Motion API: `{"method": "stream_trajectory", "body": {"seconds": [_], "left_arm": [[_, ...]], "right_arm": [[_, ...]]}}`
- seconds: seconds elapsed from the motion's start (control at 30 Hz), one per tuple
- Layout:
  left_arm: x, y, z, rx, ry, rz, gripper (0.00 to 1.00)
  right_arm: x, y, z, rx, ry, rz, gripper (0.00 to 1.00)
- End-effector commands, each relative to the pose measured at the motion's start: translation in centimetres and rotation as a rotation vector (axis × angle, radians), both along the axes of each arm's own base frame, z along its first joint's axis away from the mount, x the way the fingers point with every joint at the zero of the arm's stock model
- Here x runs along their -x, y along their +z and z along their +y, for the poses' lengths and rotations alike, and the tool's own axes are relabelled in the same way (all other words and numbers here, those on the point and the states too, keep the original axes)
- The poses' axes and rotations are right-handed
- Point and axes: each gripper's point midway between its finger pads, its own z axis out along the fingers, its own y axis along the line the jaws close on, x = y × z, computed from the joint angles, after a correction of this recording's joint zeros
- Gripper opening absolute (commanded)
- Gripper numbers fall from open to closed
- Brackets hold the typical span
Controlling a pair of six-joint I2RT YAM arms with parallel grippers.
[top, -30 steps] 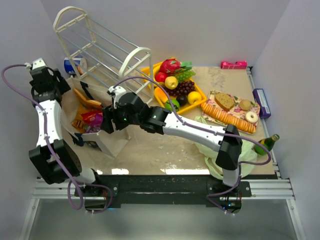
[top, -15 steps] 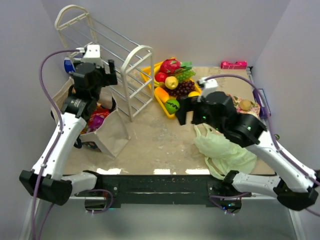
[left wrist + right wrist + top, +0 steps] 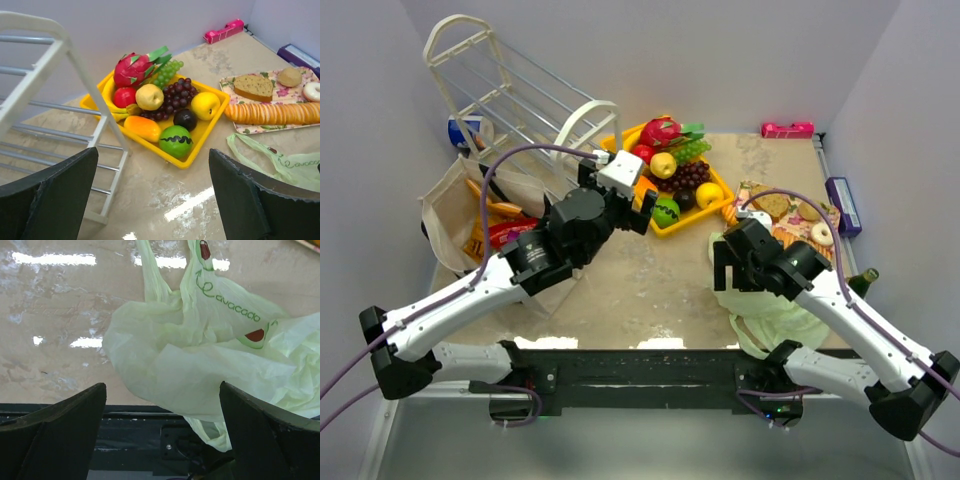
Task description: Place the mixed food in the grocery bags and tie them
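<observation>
Speckled beige tabletop (image 3: 640, 290) here: the left gripper (image 3: 152, 165) gapes wide and empty, facing plastic toy fruit (image 3: 165, 107) heaped in a yellow plastic tray (image 3: 200, 142) at 12 o'clock. Meanwhile the right gripper (image 3: 161, 390), equally wide, hovers over the crinkly pale-green plastic bag (image 3: 200, 370) at 4 o'clock. Guessing fruit-grabbing's next, so it needs to drop onto one piece.

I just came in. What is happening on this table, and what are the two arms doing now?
Two robot arms are packing food into bags. The left gripper, open and empty, points at the yellow tray of toy fruit. The right gripper, also open and empty, hangs above the pale-green plastic bag, which lies crumpled and untied near the table's front edge. The beige tote on the left stands open with snack packets inside.
</observation>
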Motion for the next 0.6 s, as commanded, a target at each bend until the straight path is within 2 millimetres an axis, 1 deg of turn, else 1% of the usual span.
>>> {"method": "stream_trajectory", "body": {"seconds": [0.0, 0.03, 0.07, 0.13, 0.17, 0.2, 0.23, 0.27, 0.3, 0.33, 0.37, 0.4, 0.43, 0.5, 0.53, 0.57], "left_arm": [[0.2, 1.2, -2.5, 0.088, -0.087, -0.043, 0.98], [0.2, 0.8, -3.2, 0.079, -0.115, -0.038, 0.98], [0.3, 1.0, -4.0, 0.084, -0.146, -0.042, 0.98], [0.7, 0.5, -6.1, 0.071, -0.236, -0.027, 0.99], [0.8, 0.3, -6.7, 0.065, -0.269, -0.024, 1.0], [1.5, 0.1, -7.7, 0.07, -0.337, -0.013, 1.0], [1.7, -0.4, -8.2, 0.069, -0.363, 0.002, 1.0], [2.2, -0.7, -8.6, 0.076, -0.4, 0.022, 1.0], [3.3, -0.9, -9.5, 0.078, -0.484, 0.035, 1.0], [3.9, -1.2, -9.8, 0.072, -0.526, 0.04, 1.0], [4.3, -1.6, -9.9, 0.047, -0.559, 0.039, 1.0], [5.3, -1.9, -10.4, 0.036, -0.633, 0.044, 1.0], [5.7, -2.4, -10.2, 0.031, -0.653, 0.054, 1.0], [6.3, -3.0, -9.8, -0.005, -0.72, 0.034, 1.0], [6.8, -3.8, -9.4, -0.004, -0.747, 0.044, 1.0], [7.0, -3.5, -9.2, 0.022, -0.774, 0.033, 1.0]], "right_arm": [[0.1, -0.5, -1.5, 0.021, -0.104, -0.022, 0.99], [0.0, -0.9, -1.7, 0.034, -0.11, -0.024, 0.99], [-0.3, -1.2, -1.7, 0.042, -0.115, -0.025, 0.99], [-1.0, -1.1, -1.5, 0.044, -0.113, -0.041, 0.99], [-1.3, -1.2, -1.2, 0.044, -0.108, -0.043, 0.97], [-1.6, -1.2, -1.0, 0.054, -0.097, -0.04, 0.94], [-2.1, -0.8, -0.5, 0.034, -0.089, -0.052, 0.83], [-2.3, -0.6, 0.0, 0.021, -0.076, -0.055, 0.76], [-2.6, -0.5, 0.5, 0.015, -0.045, -0.054, 0.66], [-3.0, 0.2, 1.7, -0.041, -0.019, -0.07, 0.45], [-3.2, 0.6, 2.2, -0.062, -0.004, -0.077, 0.32], [-3.2, 0.8, 2.9, -0.089, 0.02, -0.078, 0.23], [-3.3, 1.3, 4.3, -0.151, 0.058, -0.077, 0.1], [-3.2, 1.6, 5.9, -0.221, 0.106, -0.071, 0.02], [-3.5, 1.9, 7.1, -0.27, 0.135, -0.089, 0.0], [-3.0, 2.0, 8.7, -0.342, 0.19, -0.067, 0.0]]}}
